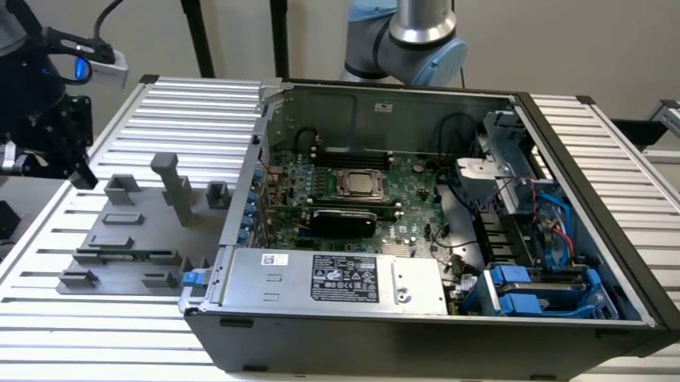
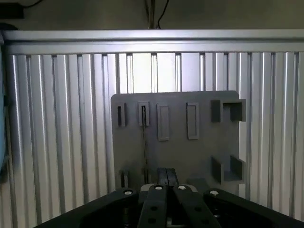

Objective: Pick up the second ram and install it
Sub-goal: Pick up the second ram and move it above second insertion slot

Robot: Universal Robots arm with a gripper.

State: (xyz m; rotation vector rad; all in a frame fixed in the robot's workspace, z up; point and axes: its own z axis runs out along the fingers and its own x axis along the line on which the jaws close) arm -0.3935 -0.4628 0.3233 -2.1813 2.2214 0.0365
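A flat grey fixture plate with raised blocks and narrow slotted holders lies on a table of ribbed aluminium slats. The second ram, a long thin green strip, stands on edge in a low holder along one edge of the plate. In the wrist view it appears as a fine dark line running between two slots. The black gripper hangs above the plate, well apart from the ram, with its two flat fingers pressed together and nothing between them. Just beside the plate, on the exterior view's right, sits an open black metal computer case. Inside it are a green motherboard and a square silver processor.
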